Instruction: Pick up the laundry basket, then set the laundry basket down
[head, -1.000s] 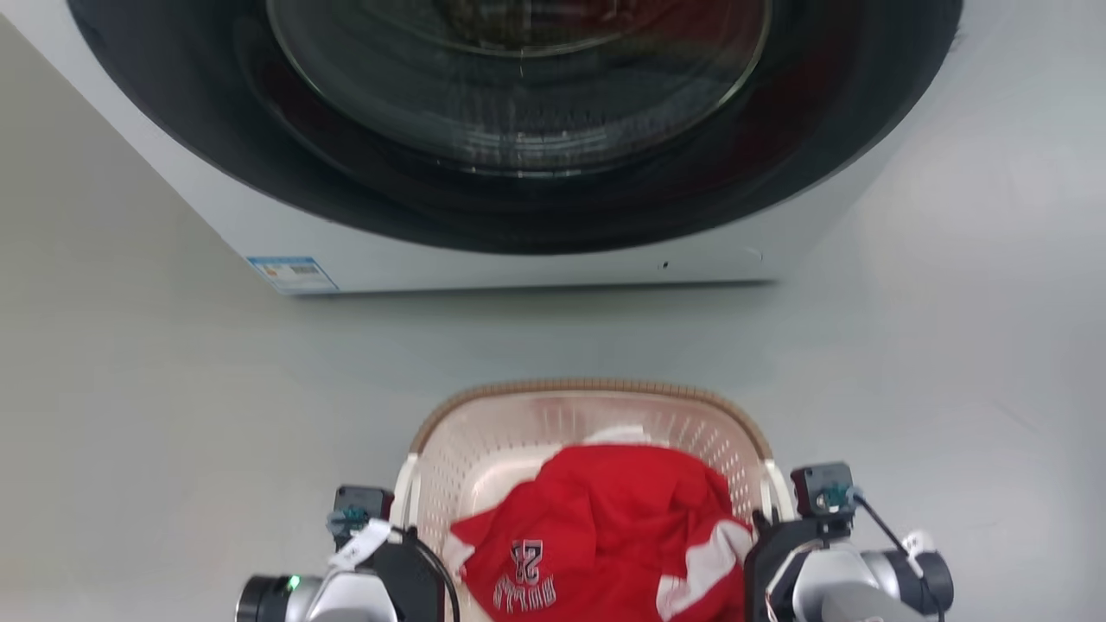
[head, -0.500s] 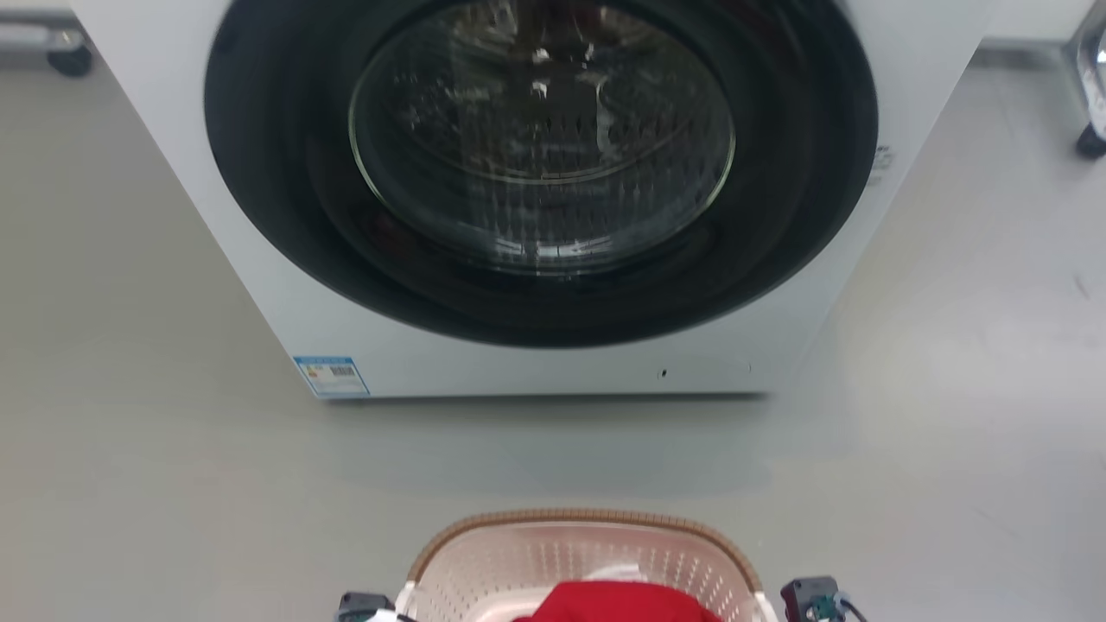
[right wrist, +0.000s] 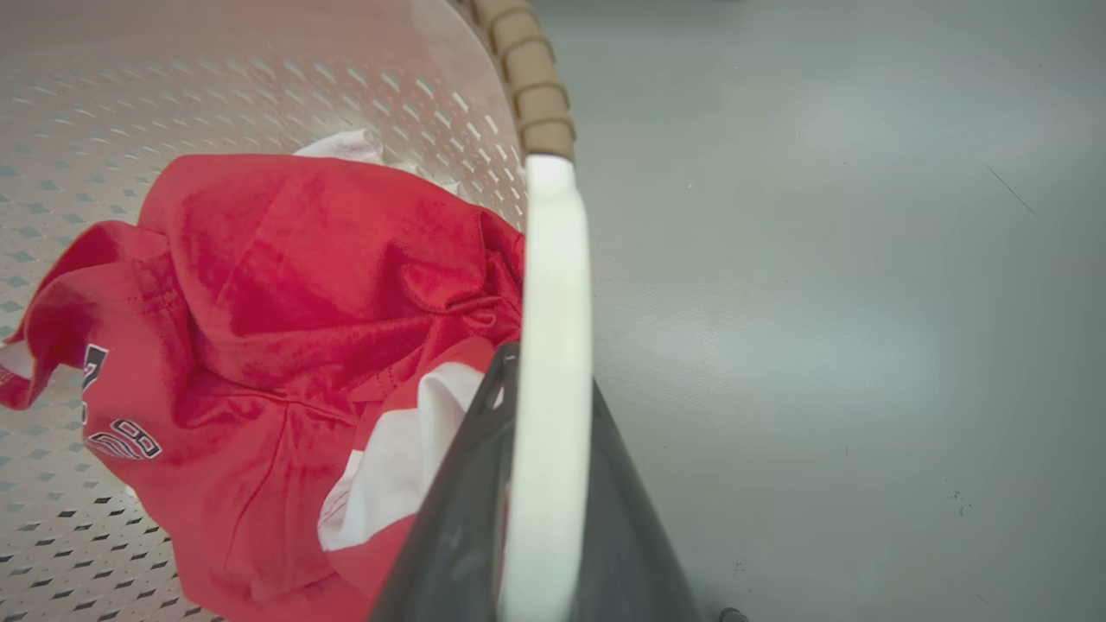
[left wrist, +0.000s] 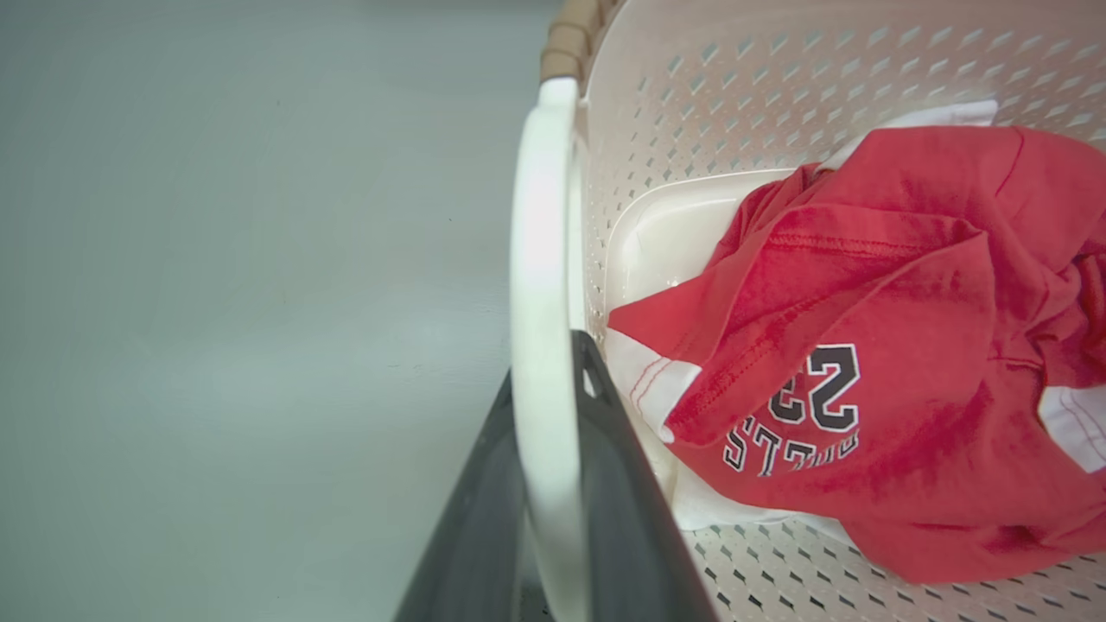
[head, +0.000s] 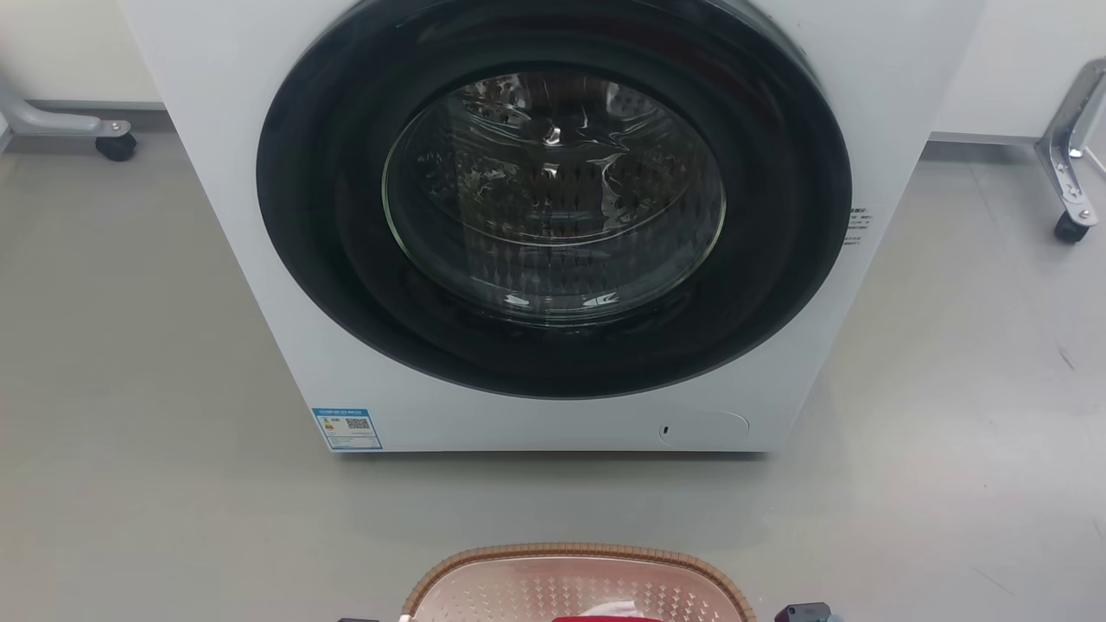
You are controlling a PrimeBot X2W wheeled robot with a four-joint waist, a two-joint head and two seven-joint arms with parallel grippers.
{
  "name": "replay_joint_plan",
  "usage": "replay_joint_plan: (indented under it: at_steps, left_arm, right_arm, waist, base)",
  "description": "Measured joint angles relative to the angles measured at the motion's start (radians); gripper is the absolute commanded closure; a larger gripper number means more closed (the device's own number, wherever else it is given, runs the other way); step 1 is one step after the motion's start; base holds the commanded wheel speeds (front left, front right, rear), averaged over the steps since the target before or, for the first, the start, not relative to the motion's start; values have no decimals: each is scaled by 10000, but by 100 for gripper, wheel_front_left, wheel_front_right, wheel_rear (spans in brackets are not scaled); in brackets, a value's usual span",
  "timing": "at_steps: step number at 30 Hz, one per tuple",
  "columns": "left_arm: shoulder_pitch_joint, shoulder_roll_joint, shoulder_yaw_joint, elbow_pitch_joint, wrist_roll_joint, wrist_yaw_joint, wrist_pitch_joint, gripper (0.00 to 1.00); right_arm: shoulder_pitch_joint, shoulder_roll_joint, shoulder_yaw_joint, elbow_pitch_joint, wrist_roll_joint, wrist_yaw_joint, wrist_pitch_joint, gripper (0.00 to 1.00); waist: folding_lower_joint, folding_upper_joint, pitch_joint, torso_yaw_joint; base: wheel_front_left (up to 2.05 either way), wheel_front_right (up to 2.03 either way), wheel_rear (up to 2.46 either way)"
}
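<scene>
A white front-loading washer (head: 553,233) stands at 12 o'clock from the cream perforated plastic laundry basket (head: 501,592), with a red cloth jersey (left wrist: 864,345) inside it.

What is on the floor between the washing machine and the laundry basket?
Nothing: in the head view, bare grey floor separates the washing machine from the laundry basket.

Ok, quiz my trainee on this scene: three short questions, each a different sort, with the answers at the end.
1. True or false: the washer's door stands open.
2. Which part of the laundry basket does the left hand clamp? A brown rim, B white side handle, C perforated wall.
3. What colour is most of the shirt in the basket?
Key: 1 false; 2 B; 3 red.
</scene>
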Motion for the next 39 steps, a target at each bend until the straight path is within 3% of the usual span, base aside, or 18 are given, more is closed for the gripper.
replay_joint_plan:
  at_steps: [39]
  left_arm:
    - [-10, 23, -259, -40, -188, 86, 46, 100]
  right_arm:
    - [-441, -6, 755, 336, 867, -48, -50, 100]
  waist:
    - [1, 2, 129, -109]
  base:
    - [0, 0, 0]
